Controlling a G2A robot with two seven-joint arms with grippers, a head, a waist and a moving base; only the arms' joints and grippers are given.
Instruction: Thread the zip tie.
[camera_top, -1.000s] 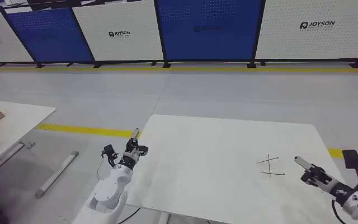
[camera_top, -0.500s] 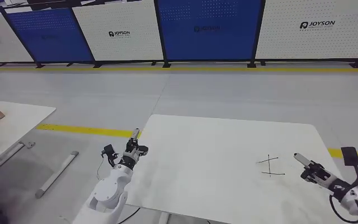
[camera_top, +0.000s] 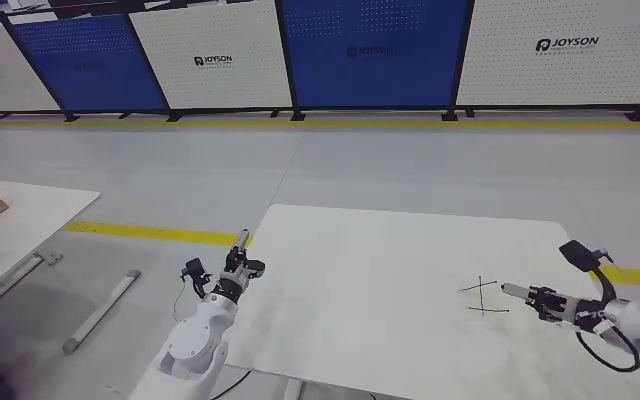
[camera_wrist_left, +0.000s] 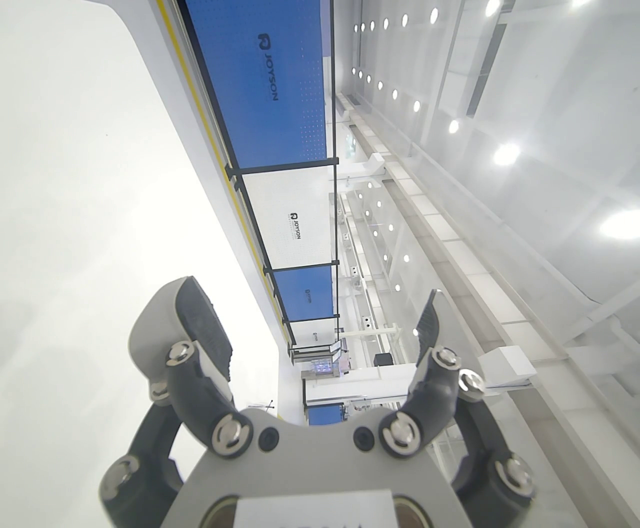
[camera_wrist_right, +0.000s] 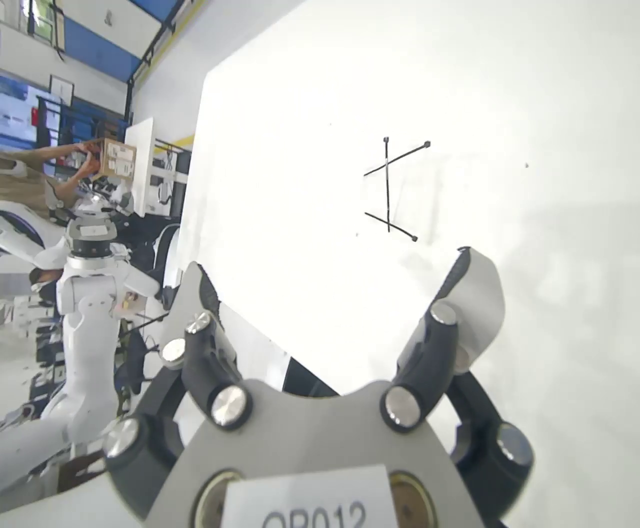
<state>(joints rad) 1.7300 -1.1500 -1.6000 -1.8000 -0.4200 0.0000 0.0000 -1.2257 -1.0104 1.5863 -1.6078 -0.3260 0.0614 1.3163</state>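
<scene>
Zip ties (camera_wrist_right: 388, 185) (three, I think) lie crossed on bench (camera_top: 380, 300) just ahead of open right fingers (camera_wrist_right: 475, 290), nearest head toward them. Left fingers (camera_wrist_left: 200, 320) open, well apart.

Three black zip ties (camera_top: 483, 298) are seen laid on a white table (camera_top: 380, 300), one crossing the other two, toward the table's right side.

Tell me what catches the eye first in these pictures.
Three black zip ties lie crossed on the white table, toward its right side. The right claw hangs open just short of them, while the left claw sits open at the table's left edge.
</scene>
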